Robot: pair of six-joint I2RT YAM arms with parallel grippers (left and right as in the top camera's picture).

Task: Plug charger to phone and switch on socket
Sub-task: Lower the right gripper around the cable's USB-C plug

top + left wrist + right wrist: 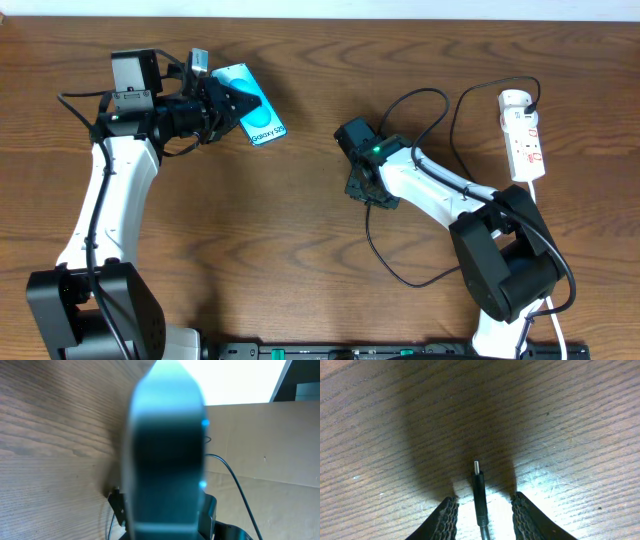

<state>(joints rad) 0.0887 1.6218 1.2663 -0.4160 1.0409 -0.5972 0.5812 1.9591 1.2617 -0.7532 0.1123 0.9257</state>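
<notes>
Wooden table (300,230): left gripper (233,100) clenches phone (262,124); right gripper (484,500) gapes around the charger (479,492).

The phone (258,112) showed a teal-blue screen with a paler curved pattern and dark lettering. The charger (479,497) was black with a silver tip, the socket (524,140) white with red markings, the bench (300,230) brown wood-grain.

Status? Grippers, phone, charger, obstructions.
Left gripper shut on the phone. Right gripper open, jaws either side of the charger tip on the table, not touching. Not plugged in. Cable slack loops beside right arm.
</notes>
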